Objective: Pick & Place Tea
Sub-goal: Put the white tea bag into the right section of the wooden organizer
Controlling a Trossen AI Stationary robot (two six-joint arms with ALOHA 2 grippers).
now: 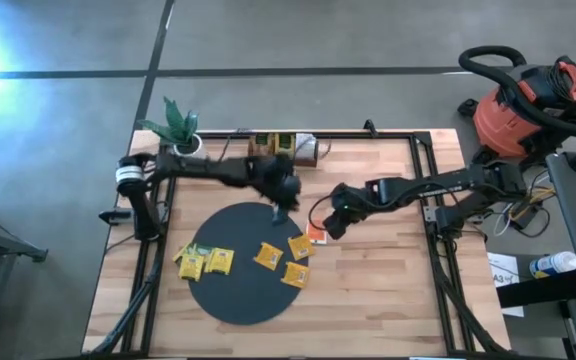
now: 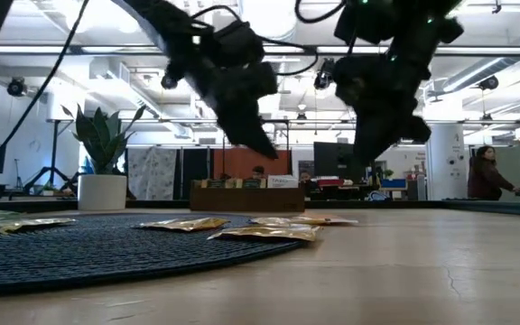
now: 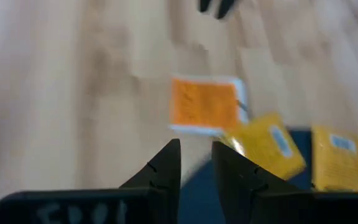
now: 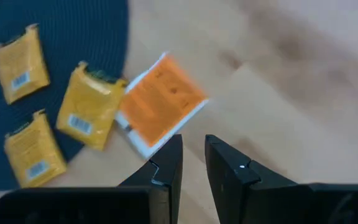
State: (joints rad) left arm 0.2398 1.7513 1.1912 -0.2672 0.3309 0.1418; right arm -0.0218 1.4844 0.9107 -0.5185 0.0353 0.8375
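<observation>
The tea lies as small flat packets. Several yellow ones [image 1: 268, 256] rest flat on the black round mat [image 1: 238, 295]. One orange packet [image 4: 161, 102] lies flat on the wood just off the mat's right edge, next to a yellow packet [image 4: 89, 115]. My left gripper [image 1: 279, 212] hovers over the mat's far right rim, left of the orange packet [image 3: 205, 104], its fingers a narrow gap apart and holding nothing. My right gripper [image 4: 193, 144] hangs just right of the orange packet [image 1: 317, 234], tilted down, also narrowly open and holding nothing. In the low view both grippers [image 2: 264, 149] [image 2: 366, 162] are clear of the table.
A brown wooden compartment tray [image 1: 283, 146] and a potted plant [image 1: 178, 130] stand at the table's far edge. Two more yellow packets [image 1: 204, 262] lie at the mat's left side. A red shop vacuum [image 1: 528, 100] stands off the table's right. Bare wood [image 1: 378, 290] lies right of the mat.
</observation>
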